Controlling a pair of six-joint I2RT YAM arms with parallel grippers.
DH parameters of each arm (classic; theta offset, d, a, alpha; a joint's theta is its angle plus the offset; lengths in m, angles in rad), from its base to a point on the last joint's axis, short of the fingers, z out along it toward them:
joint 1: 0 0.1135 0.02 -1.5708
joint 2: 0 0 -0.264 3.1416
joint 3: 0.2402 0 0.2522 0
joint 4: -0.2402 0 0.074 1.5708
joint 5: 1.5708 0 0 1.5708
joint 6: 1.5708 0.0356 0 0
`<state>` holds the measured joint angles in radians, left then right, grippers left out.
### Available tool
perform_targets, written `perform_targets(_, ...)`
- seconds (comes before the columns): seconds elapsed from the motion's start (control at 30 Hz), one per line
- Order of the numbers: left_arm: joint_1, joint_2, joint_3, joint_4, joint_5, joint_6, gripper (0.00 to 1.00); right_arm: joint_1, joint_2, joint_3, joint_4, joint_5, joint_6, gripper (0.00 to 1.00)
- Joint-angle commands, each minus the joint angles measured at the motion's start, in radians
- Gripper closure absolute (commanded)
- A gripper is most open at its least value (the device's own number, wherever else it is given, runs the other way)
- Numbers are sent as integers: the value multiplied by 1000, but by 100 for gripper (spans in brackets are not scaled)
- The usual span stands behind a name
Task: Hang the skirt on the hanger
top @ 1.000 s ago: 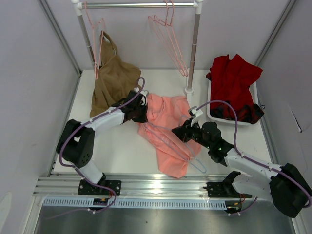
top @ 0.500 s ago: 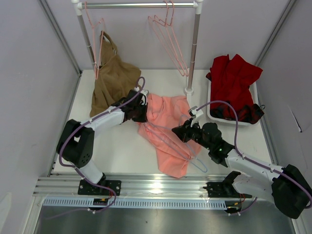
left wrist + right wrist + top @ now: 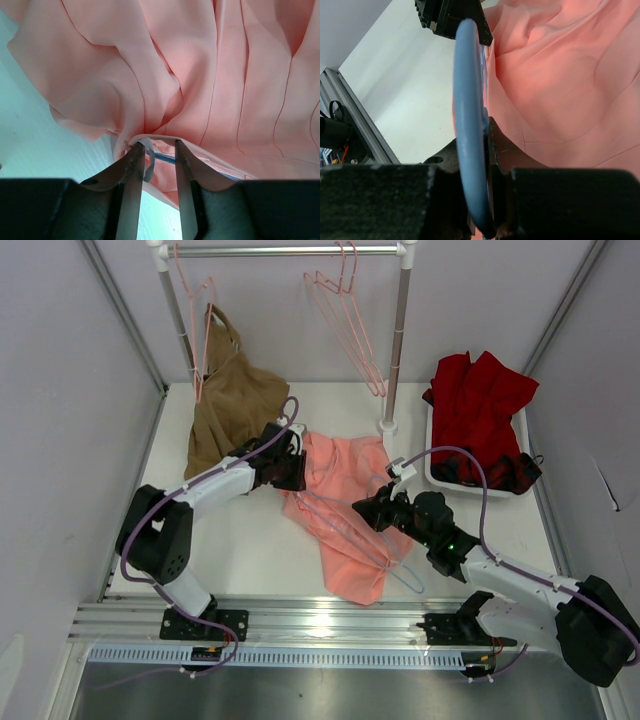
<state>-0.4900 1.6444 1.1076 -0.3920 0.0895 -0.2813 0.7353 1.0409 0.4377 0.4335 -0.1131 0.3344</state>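
Observation:
The salmon-pink skirt (image 3: pixel 345 500) lies spread on the white table between the arms. The light blue hanger (image 3: pixel 372 552) lies across it, its wire running down to the right. My right gripper (image 3: pixel 368 510) is shut on the hanger's wire (image 3: pixel 467 75), which stands between its fingers (image 3: pixel 472 142). My left gripper (image 3: pixel 296 472) is at the skirt's upper left edge. Its jaws stand a narrow gap apart (image 3: pixel 155 152), with the skirt's pale waistband edge (image 3: pixel 160 136) across the tips. A stretch of blue wire (image 3: pixel 165 159) and a small white loop (image 3: pixel 149 165) show between them.
A clothes rail at the back holds pink wire hangers (image 3: pixel 350 325) and a tan-brown garment (image 3: pixel 235 405) at the left. The rail's right post (image 3: pixel 390 420) stands just behind the skirt. A white bin (image 3: pixel 440 478) with a dark red garment (image 3: pixel 480 415) sits at the right.
Almost nothing differs. The right arm has shifted very slightly with the hanger still in its grip, and the left gripper stays at the skirt's edge.

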Motion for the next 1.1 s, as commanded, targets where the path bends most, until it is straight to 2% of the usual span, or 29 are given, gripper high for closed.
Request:
perform_targets(0.0, 8, 6, 35, -15, 19, 25, 62, 4, 8, 38, 85, 43, -28, 100)
perform_targets(0.2, 8, 5, 29, -21, -6, 31, 59, 6, 4, 33, 96, 46, -24, 100)
perform_targets(0.4, 8, -5, 31, -30, -48, 31, 68, 7, -22, 38, 86, 47, -28, 100)
perform_targets(0.53, 8, -3, 38, -31, -48, 30, 68, 9, -30, 36, 88, 47, -28, 100)
perform_targets(0.73, 8, -9, 34, -33, -57, 30, 60, 10, -47, 38, 86, 56, -32, 100)
perform_targets(1.07, 10, -15, 35, -24, -31, 16, 52, 10, -33, 47, 100, 55, -41, 100)
